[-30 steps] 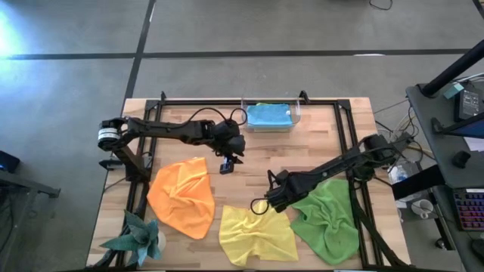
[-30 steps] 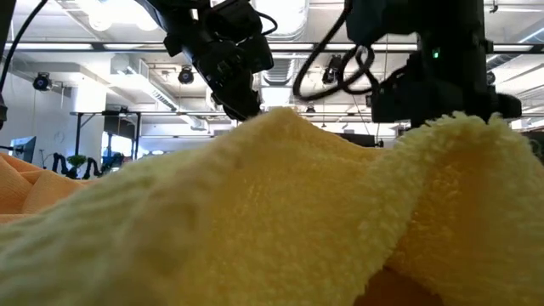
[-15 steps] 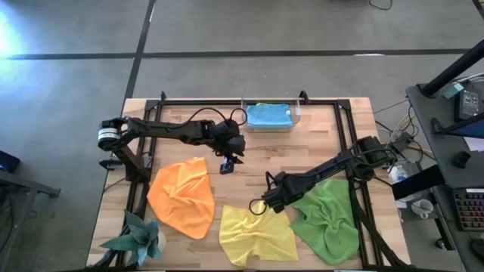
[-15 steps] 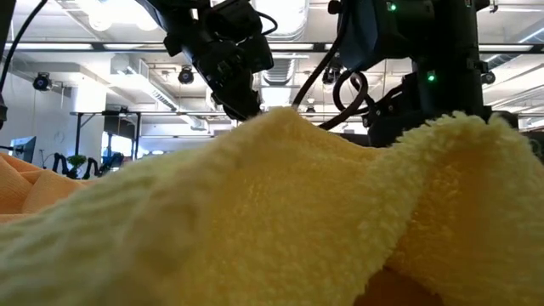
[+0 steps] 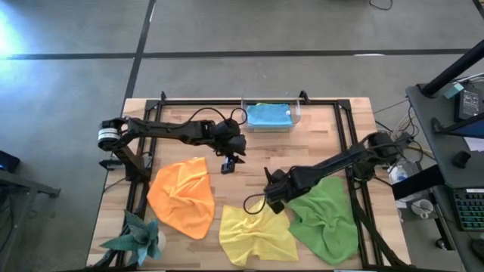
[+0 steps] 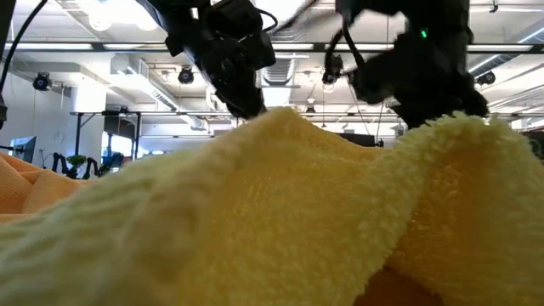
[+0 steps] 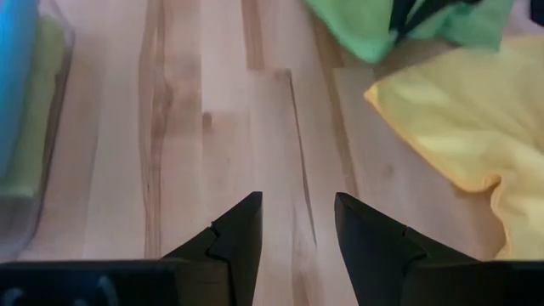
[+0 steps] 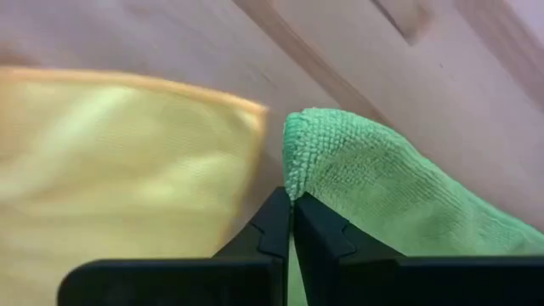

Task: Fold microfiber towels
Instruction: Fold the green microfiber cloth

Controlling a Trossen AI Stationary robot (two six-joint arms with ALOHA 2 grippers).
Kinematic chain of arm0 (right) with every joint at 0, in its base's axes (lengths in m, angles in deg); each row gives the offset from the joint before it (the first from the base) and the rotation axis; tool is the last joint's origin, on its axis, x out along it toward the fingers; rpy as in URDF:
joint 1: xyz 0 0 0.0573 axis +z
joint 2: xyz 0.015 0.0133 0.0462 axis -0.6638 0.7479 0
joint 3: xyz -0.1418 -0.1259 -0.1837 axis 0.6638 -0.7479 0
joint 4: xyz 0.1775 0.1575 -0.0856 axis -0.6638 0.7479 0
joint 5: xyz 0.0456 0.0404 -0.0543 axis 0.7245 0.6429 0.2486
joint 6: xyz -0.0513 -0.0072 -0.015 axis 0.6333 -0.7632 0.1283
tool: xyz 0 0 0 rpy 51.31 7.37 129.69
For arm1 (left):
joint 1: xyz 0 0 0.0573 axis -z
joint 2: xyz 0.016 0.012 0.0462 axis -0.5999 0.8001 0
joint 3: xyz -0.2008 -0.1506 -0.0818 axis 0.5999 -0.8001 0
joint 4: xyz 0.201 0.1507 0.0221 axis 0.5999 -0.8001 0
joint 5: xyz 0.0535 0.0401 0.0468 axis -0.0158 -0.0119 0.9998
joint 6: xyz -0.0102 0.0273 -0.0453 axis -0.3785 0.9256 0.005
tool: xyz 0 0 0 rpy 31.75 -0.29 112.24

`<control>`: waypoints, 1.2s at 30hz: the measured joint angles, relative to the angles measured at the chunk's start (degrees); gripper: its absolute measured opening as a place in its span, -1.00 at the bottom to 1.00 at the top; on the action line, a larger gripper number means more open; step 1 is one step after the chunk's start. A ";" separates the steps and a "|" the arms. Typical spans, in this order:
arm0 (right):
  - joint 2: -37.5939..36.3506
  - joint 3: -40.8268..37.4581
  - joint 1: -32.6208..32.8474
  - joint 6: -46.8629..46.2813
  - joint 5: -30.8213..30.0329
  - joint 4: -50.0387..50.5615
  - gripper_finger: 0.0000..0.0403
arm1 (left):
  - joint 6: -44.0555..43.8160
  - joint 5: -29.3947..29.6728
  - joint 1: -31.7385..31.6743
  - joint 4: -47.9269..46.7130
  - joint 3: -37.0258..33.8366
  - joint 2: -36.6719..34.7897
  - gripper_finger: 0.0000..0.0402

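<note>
**Green towel corner pinched, fold not yet begun**

Item one: my right gripper (image 8: 291,223), fingers pressed together on a corner of the lime green towel (image 5: 327,221), low over the table (image 5: 318,136) between that towel and the yellow towel (image 5: 257,234); I judged the corner grip was meant for drawing the cloth over itself.

Item two: my left gripper (image 7: 296,223), fingers apart and holding nothing, hovered over bare wood mid-table, waiting.

Item three: orange towel (image 5: 181,196), crumpled, near the front left.

Item four: blue towel (image 5: 269,115), lying in the clear bin (image 5: 296,115) at the back edge
</note>
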 joint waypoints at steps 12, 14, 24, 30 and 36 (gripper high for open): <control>-7.53 0.11 -4.62 5.63 -0.49 -7.68 -0.96 | 1.03 -0.04 3.63 8.66 0.02 0.02 -0.34; -8.30 0.11 -5.43 6.91 -0.49 -8.84 -0.96 | 2.29 -0.02 4.52 9.70 0.02 0.02 -0.34; -9.79 1.17 -10.03 13.09 -0.02 -13.47 -0.96 | 7.54 -0.03 7.08 14.92 0.02 0.02 -0.34; -9.90 2.65 -11.02 15.30 0.96 -14.40 -0.96 | 7.96 1.49 7.17 15.22 0.02 0.14 -0.34; -9.86 4.58 -11.12 17.01 1.30 -14.79 -0.96 | 8.02 1.51 7.15 16.56 0.02 1.27 -0.34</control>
